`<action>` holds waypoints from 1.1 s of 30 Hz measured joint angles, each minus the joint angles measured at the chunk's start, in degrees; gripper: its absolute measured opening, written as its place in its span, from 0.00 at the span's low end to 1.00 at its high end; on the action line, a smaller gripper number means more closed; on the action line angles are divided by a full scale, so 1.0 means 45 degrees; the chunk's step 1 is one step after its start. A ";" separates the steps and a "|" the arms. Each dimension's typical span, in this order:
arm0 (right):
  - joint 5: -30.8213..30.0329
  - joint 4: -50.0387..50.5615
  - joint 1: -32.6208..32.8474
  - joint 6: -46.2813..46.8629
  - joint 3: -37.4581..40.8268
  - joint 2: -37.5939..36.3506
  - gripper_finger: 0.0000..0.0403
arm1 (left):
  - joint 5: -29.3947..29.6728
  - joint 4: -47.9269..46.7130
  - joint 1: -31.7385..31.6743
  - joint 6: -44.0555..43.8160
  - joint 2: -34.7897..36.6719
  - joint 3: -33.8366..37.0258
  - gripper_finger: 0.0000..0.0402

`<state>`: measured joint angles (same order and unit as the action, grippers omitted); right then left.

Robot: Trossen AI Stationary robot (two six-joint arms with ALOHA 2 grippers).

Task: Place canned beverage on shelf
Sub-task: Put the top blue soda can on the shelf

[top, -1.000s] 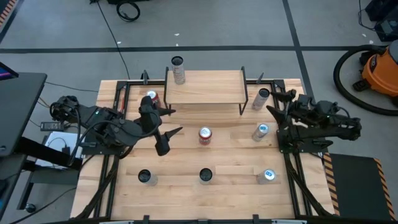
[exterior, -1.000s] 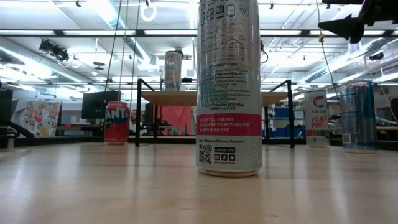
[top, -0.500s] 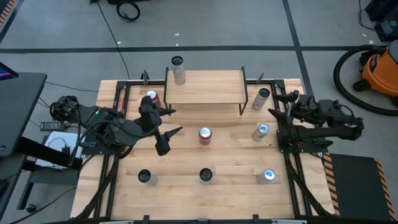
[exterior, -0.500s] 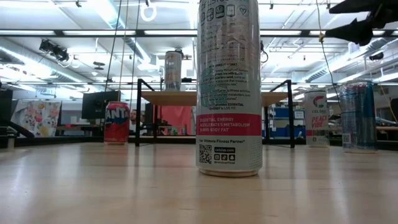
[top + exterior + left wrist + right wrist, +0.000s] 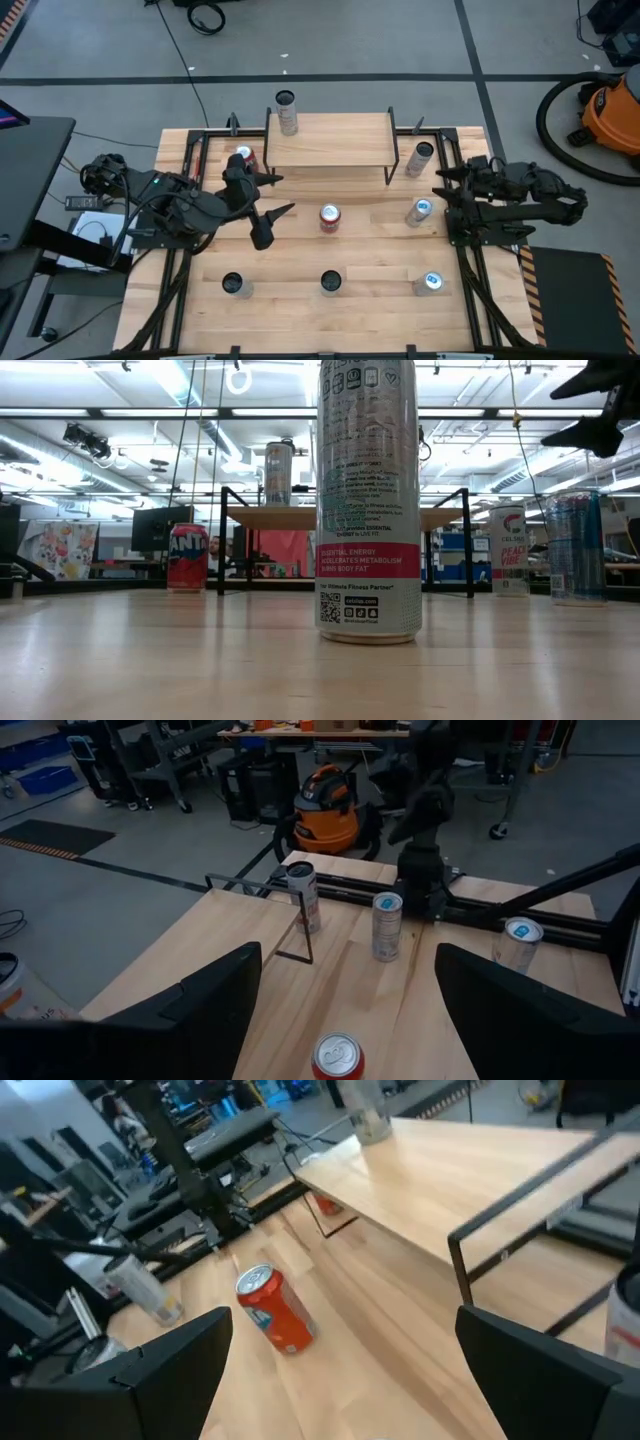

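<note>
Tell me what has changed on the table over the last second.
Only the right gripper moved: it swung, open and empty, from beside the back-right can toward the table's front. The left gripper stayed open near the red can. All cans and the shelf kept their places.

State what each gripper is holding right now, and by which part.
Nothing is held. The left gripper hangs open near the red can, and the right gripper hangs open at the table's right edge, both with nothing between their fingers.

1 can (image 5: 286, 111) stands on the shelf's (image 5: 330, 141) left rear corner; another can (image 5: 329, 217) stands before the shelf.
</note>
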<state>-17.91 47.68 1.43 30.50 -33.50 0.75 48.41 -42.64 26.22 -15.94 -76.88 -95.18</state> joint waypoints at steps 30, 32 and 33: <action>0.0749 0.0840 0.0000 0.0804 0.0005 0.4293 0.98 | -0.0036 -0.0171 0.0002 0.0151 0.0000 -0.0003 0.77; 0.0627 0.1060 0.0000 0.0902 0.0005 0.4383 0.98 | -0.0040 -0.0189 0.0010 0.0151 0.0000 -0.0003 0.77; 0.0615 0.1194 0.0000 0.0970 0.0005 0.4435 0.97 | -0.0050 -0.0208 0.0015 0.0151 0.0000 -0.0003 0.77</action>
<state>-15.14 53.05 1.43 34.86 -33.47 20.71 48.18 -43.58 26.28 -15.27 -76.88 -95.20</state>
